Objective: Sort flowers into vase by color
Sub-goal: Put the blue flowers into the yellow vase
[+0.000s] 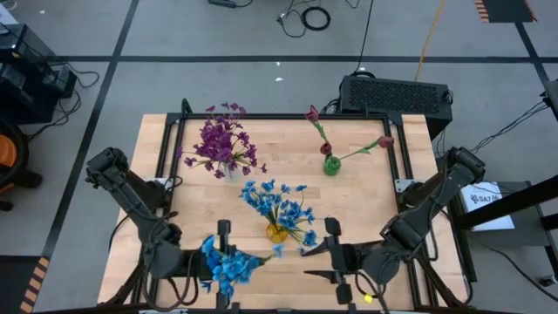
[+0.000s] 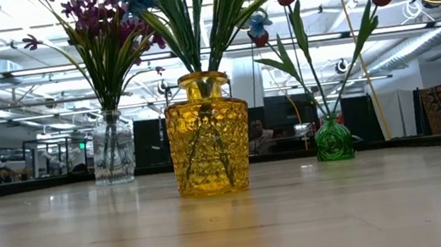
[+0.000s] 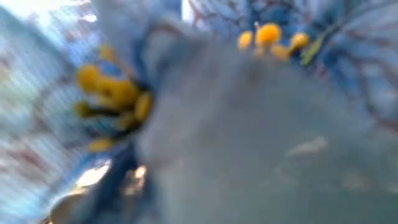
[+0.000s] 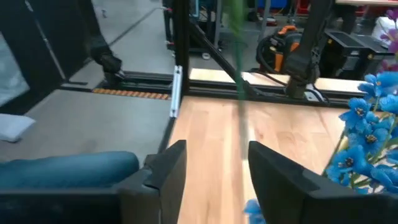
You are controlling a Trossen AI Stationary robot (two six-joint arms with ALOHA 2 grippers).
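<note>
A blue sprig (image 1: 228,266) is held in my shut left gripper, well above the table's near edge. Its blossoms (image 3: 124,99) fill the left wrist view and hide that gripper. My right gripper (image 1: 314,262) is just right of it, pointing left and open (image 4: 217,174). A blurred green stem (image 4: 239,93) passes through the gap between its fingers, touching neither. The yellow vase (image 1: 277,232) (image 2: 208,134) holds blue flowers. The clear vase (image 1: 231,170) (image 2: 113,150) holds purple ones. The green vase (image 1: 331,165) (image 2: 333,138) holds red tulips.
A black frame rail (image 1: 166,148) runs around the wooden table. A black box (image 1: 397,92) sits beyond the far edge. Bare wood (image 1: 366,201) lies between the green vase and my right arm.
</note>
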